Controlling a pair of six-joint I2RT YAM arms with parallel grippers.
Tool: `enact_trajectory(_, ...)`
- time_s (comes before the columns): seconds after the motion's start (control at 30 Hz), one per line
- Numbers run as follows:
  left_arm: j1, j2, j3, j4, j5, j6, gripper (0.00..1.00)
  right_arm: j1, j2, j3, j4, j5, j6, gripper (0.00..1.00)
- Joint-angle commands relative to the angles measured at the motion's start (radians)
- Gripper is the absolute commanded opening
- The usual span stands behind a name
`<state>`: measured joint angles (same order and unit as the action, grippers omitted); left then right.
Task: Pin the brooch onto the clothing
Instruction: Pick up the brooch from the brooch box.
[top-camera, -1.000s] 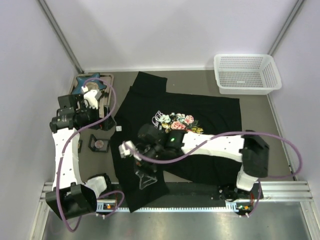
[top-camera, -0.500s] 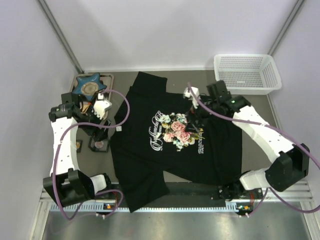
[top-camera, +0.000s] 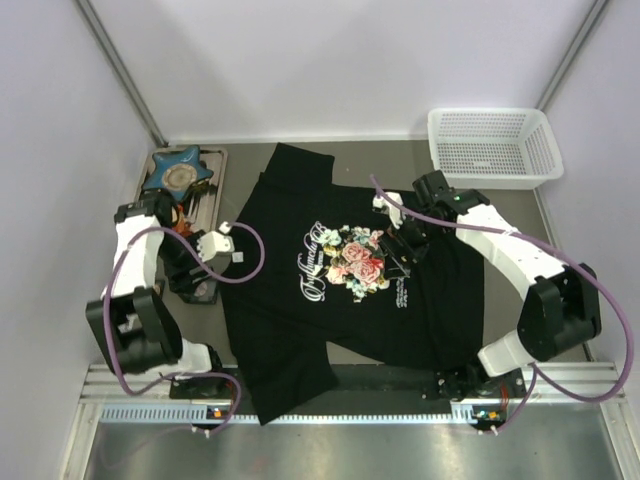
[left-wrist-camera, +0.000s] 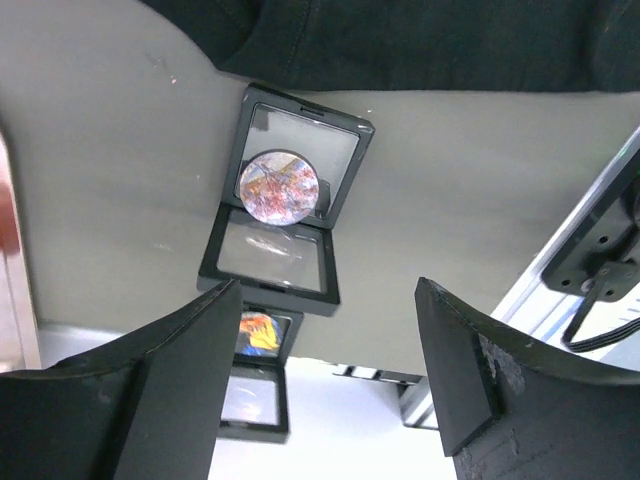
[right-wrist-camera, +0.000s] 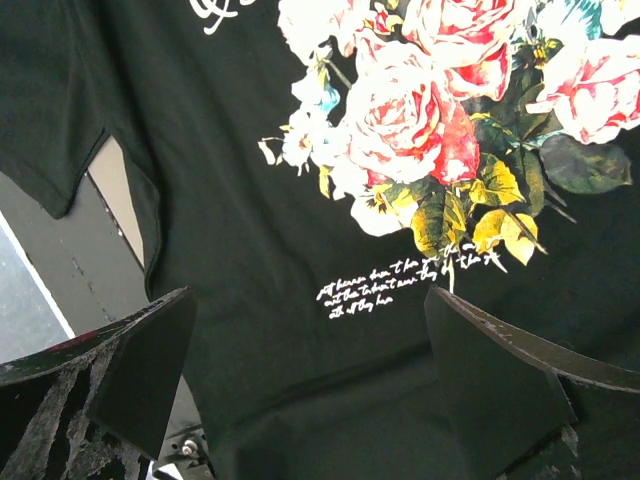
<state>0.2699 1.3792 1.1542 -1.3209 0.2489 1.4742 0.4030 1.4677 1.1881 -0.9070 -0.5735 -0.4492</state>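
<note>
Pinning not begun: brooch lies boxed just left of the clothing, left claw spread empty there, right claw gaping empty over the clothing's roses

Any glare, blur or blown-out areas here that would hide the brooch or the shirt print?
Left wrist view: brooch sharp in its open case, blown-out white patch below; left gripper's fingers soft. Right wrist view: rose print crisp. Top view: even light, T-shirt folds lost in black.
</note>
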Motion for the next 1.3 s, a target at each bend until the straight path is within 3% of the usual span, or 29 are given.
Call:
enact_trajectory(0.0,0.005,0.112,0.033,-0.014,-0.017,0.207,0.74,-0.001,0.02,0.022,0.005,-0.026,0.01,0.99)
enact_trajectory(0.5,0.005,0.162,-0.094,0.189,0.006,0.405,0.63,-0.004,0.049,0.025,0.02,-0.031,0.061,0.99)
enact_trajectory(0.8,0.005,0.184,-0.162,0.278,0.004,0.394,0.67,-0.003,0.051,0.021,0.019,-0.037,0.083,0.99)
enact_trajectory(1.27,-0.001,0.231,-0.197,0.342,-0.003,0.377,0.64,-0.009,0.037,0.008,0.019,-0.031,0.09,0.99)
